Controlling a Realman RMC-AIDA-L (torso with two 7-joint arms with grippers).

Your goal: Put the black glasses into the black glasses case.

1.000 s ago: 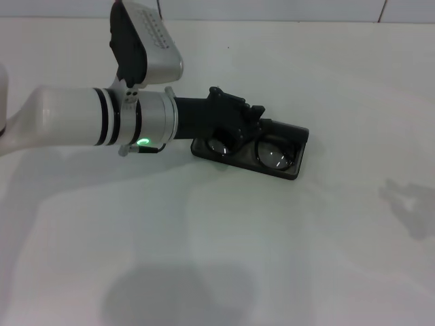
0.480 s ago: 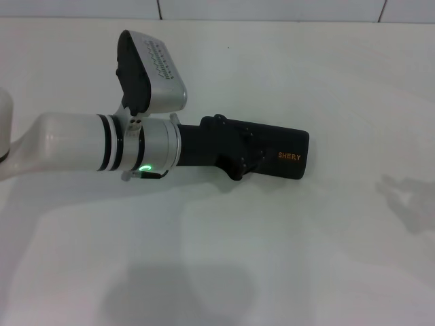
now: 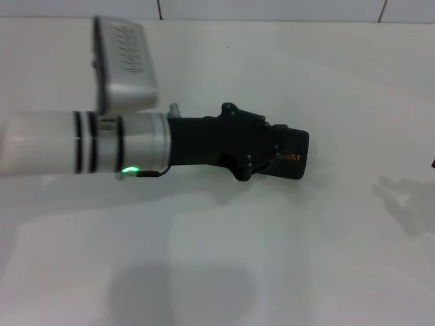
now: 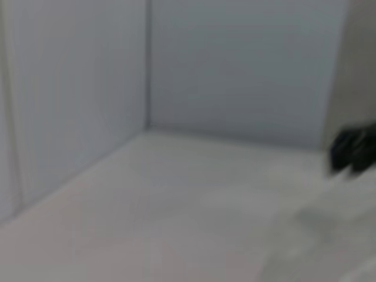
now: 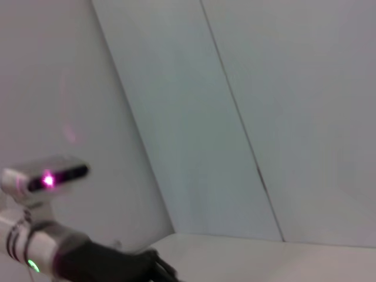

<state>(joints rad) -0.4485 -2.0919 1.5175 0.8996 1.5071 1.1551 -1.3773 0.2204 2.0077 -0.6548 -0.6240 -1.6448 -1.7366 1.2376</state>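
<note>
Now the black glasses case [image 3: 289,154], open a second ago, lies shut on the tabletop [image 3: 272,258] under the left end effector [image 3: 255,146], whose grip I cannot tell; glasses presumably inside.

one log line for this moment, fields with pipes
left gripper over black glasses case | case lid shut, orange lettering up | glasses not visible | right gripper out of view

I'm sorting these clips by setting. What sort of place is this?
Probably a lab or test bench set up for robot trials, not a home: a bare white table, plain pale panel walls on its far side, and only the closed black glasses case under the left gripper.
</note>
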